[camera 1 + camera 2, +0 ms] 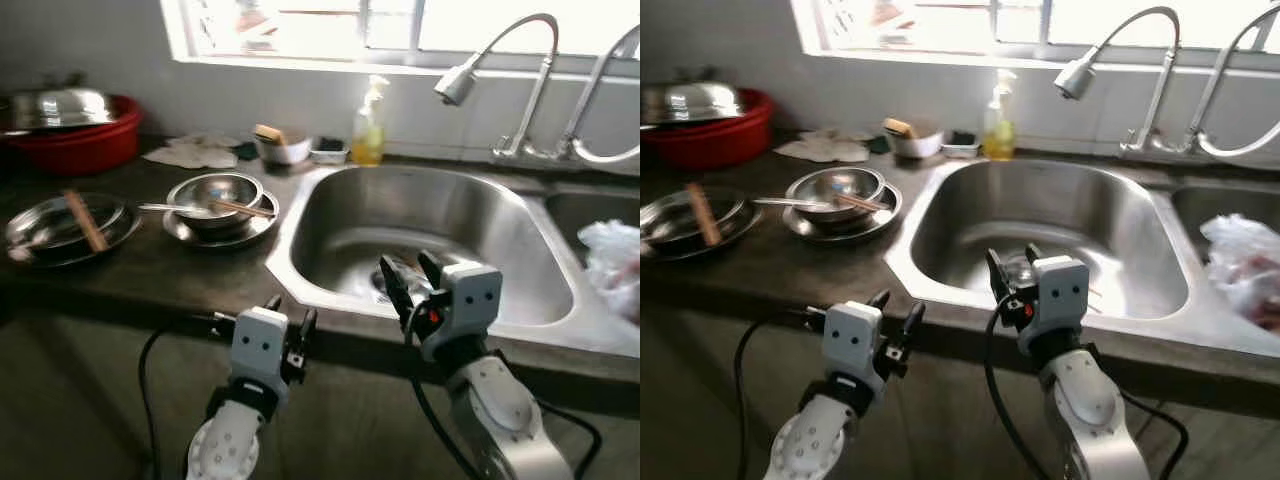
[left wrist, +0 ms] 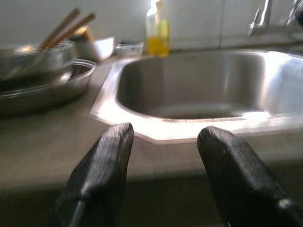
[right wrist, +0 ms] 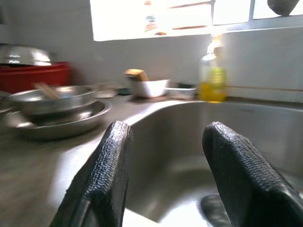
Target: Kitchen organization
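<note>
The right end effector [image 1: 409,270], fingers apart and empty, hovers over the near rim of the sink [image 1: 330,205]. The left end effector [image 1: 290,312], also spread, sits before the bench [image 1: 150,270] edge, near stacked steel bowls [image 1: 215,192].

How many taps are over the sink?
2. One tap with a spray head arches over the big sink basin. The other tap stands just right of it, by the second basin at the picture's right edge. More could be out of frame.
</note>
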### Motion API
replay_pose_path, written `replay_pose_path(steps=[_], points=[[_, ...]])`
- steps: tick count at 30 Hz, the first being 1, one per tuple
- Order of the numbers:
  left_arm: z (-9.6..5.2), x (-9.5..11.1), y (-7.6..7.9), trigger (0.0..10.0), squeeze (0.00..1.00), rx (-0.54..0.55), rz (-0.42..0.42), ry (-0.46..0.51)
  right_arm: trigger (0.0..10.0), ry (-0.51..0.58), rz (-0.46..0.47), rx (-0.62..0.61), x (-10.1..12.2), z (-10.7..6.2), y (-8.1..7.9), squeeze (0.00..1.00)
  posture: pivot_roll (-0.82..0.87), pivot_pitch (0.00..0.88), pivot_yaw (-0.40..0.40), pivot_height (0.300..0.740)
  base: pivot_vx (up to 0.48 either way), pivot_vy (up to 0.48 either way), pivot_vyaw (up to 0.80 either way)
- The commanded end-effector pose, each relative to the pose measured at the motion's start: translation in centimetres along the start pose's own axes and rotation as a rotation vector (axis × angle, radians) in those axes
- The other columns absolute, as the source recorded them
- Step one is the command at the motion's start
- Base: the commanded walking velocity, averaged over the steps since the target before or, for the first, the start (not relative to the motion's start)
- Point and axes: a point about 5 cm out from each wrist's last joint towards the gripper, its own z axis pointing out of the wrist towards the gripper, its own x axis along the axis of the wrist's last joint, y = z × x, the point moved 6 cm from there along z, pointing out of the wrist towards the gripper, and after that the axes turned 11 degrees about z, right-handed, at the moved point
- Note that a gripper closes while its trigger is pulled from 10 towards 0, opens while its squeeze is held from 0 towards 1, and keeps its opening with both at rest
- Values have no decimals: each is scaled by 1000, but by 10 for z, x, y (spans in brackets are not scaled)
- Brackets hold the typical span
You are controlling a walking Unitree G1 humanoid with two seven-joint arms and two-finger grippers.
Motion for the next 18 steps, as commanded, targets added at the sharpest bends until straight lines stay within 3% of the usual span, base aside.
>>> replay_pose_path(steps=[1,18], points=[[2,6,3,10000,0,-14,6,17,10000,-10,-3,-14,-2,0,2,0,61,0,-15,740,-281,0,0],[0,0,3,10000,0,-7,11,-3,10000,-20,9,-13,-5,1,-2,0,66,0,-19,740,-286,0,0]])
